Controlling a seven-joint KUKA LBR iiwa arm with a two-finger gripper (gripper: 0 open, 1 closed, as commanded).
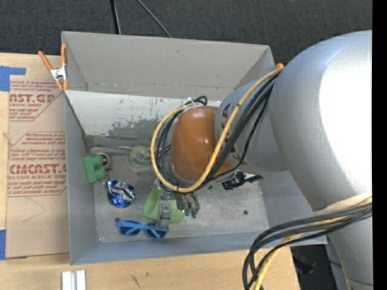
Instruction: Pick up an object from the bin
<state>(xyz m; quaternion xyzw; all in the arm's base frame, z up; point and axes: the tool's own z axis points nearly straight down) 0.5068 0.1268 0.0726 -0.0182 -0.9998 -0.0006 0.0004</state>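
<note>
Pale green plastic piece (151, 203), tilted, front centre

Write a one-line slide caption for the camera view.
KUKA arm's gripper low over a green object in the grey bin, beside blue sunglasses and a crumpled blue-white item.

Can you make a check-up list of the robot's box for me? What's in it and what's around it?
Surface: grey bin floor, scuffed.
Job's things: green lumpy thing, under the gripper, near the front wall.
Clutter: blue sunglasses, blue-and-white crumpled thing, green block, clear round thing, all to the left.
Grippers: gripper low over the green lumpy thing.
Cables: yellow and black cables looping round the orange wrist cover.
Surroundings: dark floor behind the bin.
</note>
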